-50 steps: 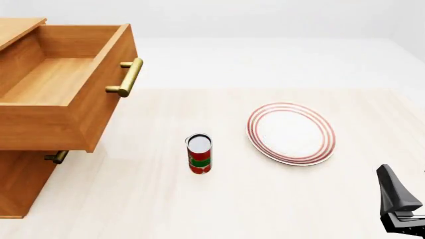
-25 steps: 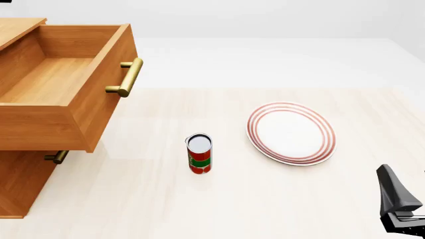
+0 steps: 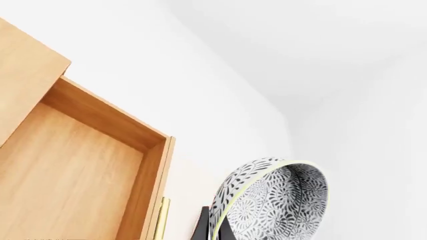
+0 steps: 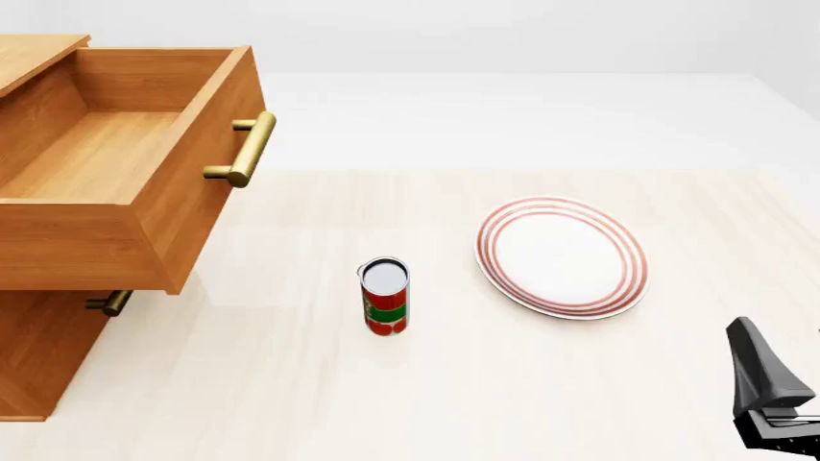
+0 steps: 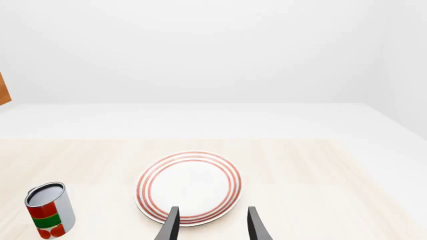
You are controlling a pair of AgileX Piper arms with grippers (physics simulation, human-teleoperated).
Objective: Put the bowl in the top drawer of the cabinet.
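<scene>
Front view unchanged vs 1 s ago; top drawer (image 4: 122, 163) open, empty. L gripper (image 3: 215, 231) pinches bowl (image 3: 273, 200) rim; R gripper (image 5: 210, 222) jaws apart, idle at table's near-right corner. Drop pending.

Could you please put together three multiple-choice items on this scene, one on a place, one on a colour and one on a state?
1. Where does the can stand?
A. inside the top drawer
B. on the table, between the cabinet and the plate
C. on the plate

2. What colour are the plate's rings?
A. red
B. blue
C. green

3. In what state is the top drawer?
A. shut
B. pulled open with the bowl inside
C. pulled open and empty

Answers:
1 B: the front view shows it upright on the table, with the cabinet to one side and the plate to the other.
2 A: red rings circle its white middle.
3 C: its bare wooden floor shows, and in the left wrist view the bowl is held by the left tool outside it.
</scene>
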